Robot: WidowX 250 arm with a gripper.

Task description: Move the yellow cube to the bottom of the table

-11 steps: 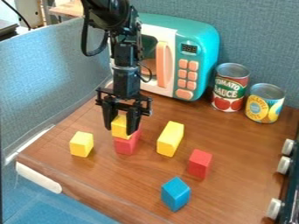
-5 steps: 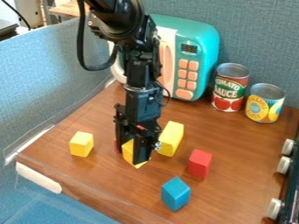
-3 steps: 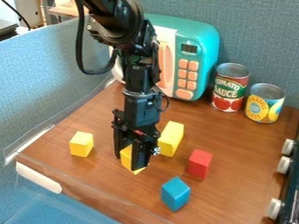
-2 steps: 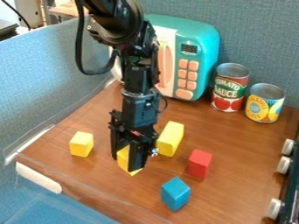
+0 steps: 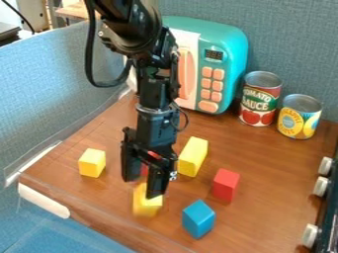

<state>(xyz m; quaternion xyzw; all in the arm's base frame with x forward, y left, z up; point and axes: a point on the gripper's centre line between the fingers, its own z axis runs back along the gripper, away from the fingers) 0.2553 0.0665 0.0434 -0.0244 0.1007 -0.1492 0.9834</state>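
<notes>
Yellow cube [image 5: 145, 205] nearer the bottom table edge [image 5: 99, 213]

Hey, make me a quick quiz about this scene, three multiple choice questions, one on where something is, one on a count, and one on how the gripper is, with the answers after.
1. What stands between the microwave and the yellow-labelled can?
A. The blue block
B. The small red block
C. The red-labelled can

2. How many yellow blocks are there?
A. Three
B. Five
C. One

3. How are the fingers of the gripper?
A. Pressed together
B. Spread apart
C. Shut on a can

Answers:
1: C, it shows right of the microwave, with the other can beyond it.
2: A, there is one at the left, a long one, and the yellow cube below the gripper.
3: B, a gap shows between them.
</notes>
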